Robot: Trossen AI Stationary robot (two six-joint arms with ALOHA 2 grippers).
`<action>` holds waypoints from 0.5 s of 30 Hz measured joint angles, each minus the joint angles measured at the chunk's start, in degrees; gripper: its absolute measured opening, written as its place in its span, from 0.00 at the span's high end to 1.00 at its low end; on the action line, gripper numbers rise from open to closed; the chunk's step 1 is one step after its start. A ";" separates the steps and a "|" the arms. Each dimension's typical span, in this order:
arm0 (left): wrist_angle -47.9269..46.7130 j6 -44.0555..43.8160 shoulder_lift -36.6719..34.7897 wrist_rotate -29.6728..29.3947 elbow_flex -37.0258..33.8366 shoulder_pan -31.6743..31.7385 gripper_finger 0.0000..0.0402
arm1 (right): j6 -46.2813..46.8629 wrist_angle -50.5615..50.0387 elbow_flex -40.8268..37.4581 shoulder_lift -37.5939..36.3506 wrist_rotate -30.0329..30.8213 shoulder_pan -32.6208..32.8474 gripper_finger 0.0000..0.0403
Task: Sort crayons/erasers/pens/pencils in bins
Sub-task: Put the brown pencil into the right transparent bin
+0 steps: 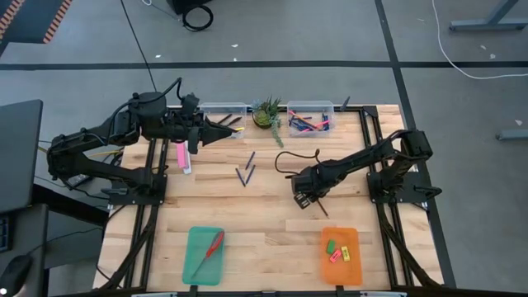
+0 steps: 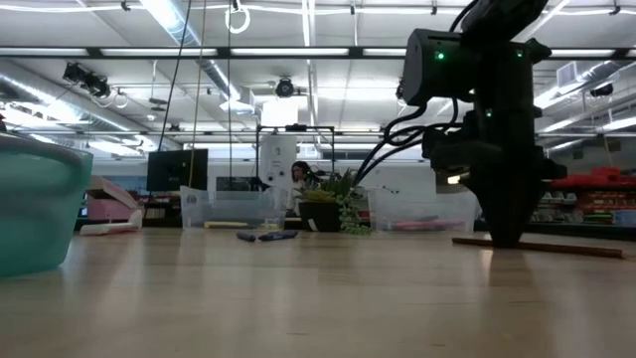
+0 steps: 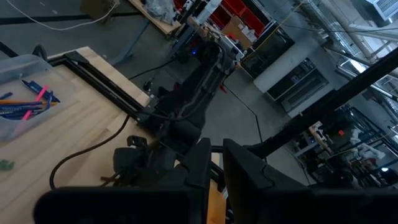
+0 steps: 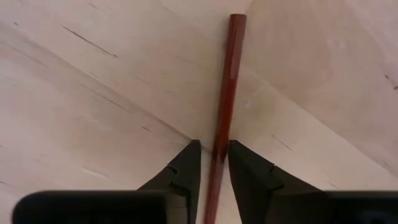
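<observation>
Right gripper (image 4: 211, 163), low at the high view's centre right, straddled a thin reddish-brown pencil (image 4: 225, 93) flat on the desk (image 4: 93, 93), fingers slightly apart; off-centre closure could roll or flick it away.

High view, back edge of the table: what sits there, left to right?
Left gripper → left clear bin → potted plant → right clear bin, holding pink and blue sticks.
</observation>
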 joint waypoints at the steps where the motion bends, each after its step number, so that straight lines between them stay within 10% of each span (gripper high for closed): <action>1: 0.00 -0.05 0.00 0.00 0.00 0.02 0.88 | -0.37 0.10 -0.02 0.01 0.53 0.00 0.81; 15: -0.20 0.89 0.00 0.00 0.00 0.02 0.89 | -8.27 2.97 -1.90 -0.49 2.08 -1.11 0.92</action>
